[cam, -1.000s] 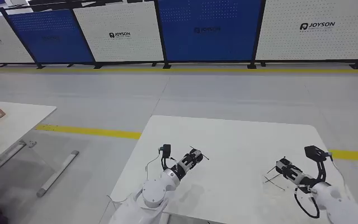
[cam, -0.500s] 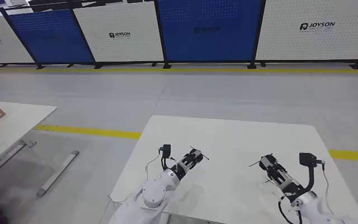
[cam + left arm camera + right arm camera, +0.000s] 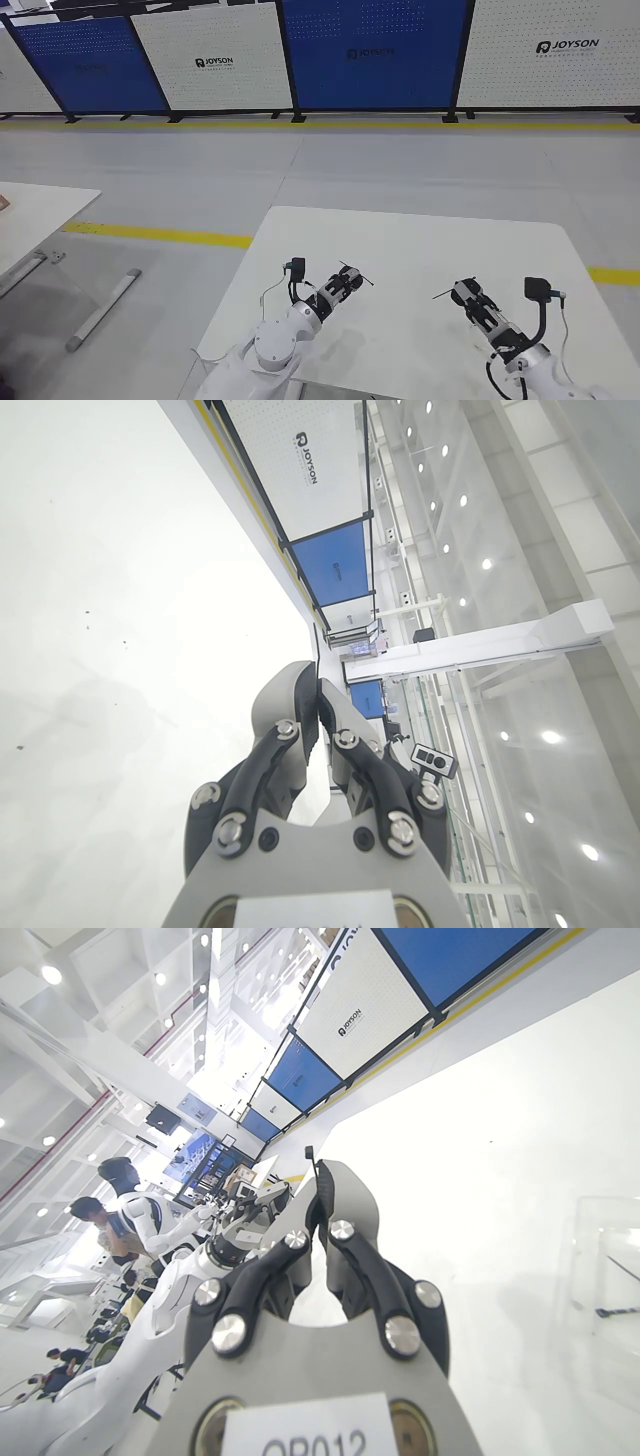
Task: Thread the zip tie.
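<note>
white tbl point(image 3: 420, 240), blue/wht panels point(image 3: 375, 80) behind

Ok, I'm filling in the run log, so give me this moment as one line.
left gripper: shut on black strip, over table | right gripper: shut on zip tie | arms apart | threading not yet done

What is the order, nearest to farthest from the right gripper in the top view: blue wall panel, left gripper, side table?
From the right gripper:
1. The left gripper, close by on its left.
2. The blue wall panel, at the room's back.
3. The side table, far left across the floor.
</note>
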